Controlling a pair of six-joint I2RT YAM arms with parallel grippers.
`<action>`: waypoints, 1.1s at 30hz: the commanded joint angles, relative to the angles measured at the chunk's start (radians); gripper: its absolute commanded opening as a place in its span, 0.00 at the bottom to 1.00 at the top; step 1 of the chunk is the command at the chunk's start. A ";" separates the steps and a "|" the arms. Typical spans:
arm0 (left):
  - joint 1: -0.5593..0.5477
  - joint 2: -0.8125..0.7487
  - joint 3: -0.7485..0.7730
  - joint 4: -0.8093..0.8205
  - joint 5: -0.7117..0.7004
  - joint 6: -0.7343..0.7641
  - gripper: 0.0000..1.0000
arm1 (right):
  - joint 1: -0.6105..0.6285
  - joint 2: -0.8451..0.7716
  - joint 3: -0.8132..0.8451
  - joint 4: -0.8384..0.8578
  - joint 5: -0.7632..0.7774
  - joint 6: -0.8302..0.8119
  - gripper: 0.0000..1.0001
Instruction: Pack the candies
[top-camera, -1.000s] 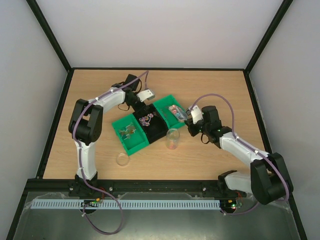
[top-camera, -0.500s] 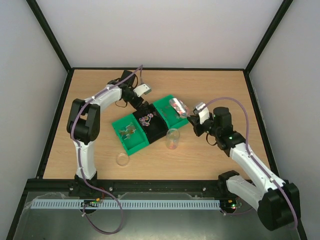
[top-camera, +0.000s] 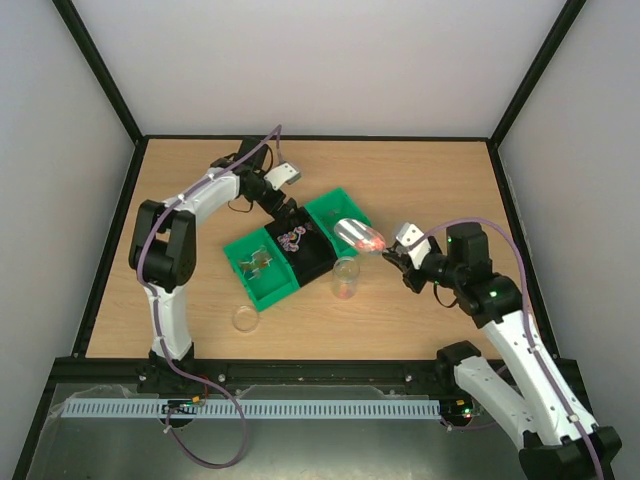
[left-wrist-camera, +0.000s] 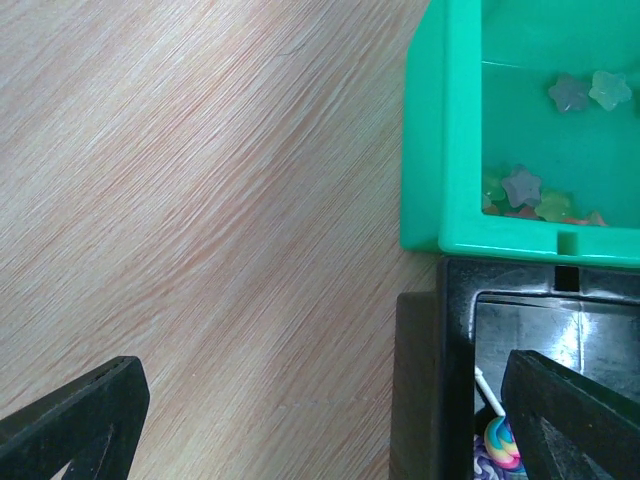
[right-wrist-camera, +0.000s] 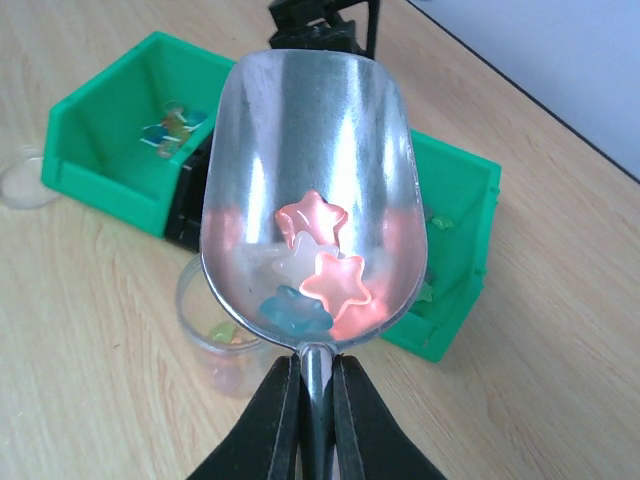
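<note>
Several star-shaped candies (right-wrist-camera: 318, 268), pink, white and blue, lie in the bowl of a metal scoop (right-wrist-camera: 310, 130). My right gripper (right-wrist-camera: 317, 400) is shut on the scoop's handle. In the top view the scoop (top-camera: 360, 236) hangs above and just right of a clear cup (top-camera: 346, 277). The cup (right-wrist-camera: 205, 325) holds a few candies. More star candies (left-wrist-camera: 522, 186) lie in the right green bin (left-wrist-camera: 440, 150). My left gripper (left-wrist-camera: 330, 415) stands open over bare wood beside the black bin (left-wrist-camera: 455, 350), with nothing between its fingers.
Three bins stand in a row: a green one (top-camera: 262, 282) on the left, the black one (top-camera: 310, 262) with swirled lollipops (left-wrist-camera: 500, 445), and the right green one (top-camera: 322, 210). A clear round lid (top-camera: 245, 319) lies on the table near the left arm.
My right arm has lifted the scoop, now holding candies, out of the right green bin and drawn it back over the cup. My left gripper has opened wide and pulled back from the bins.
</note>
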 joint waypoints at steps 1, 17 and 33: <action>0.004 -0.049 -0.020 -0.008 0.022 -0.013 0.99 | -0.004 -0.038 0.105 -0.279 -0.046 -0.153 0.01; 0.005 -0.073 -0.047 0.002 0.032 -0.015 0.99 | -0.004 0.012 0.261 -0.670 0.058 -0.349 0.01; 0.010 -0.093 -0.094 0.025 0.038 -0.026 0.99 | -0.002 0.207 0.348 -0.719 0.123 -0.306 0.01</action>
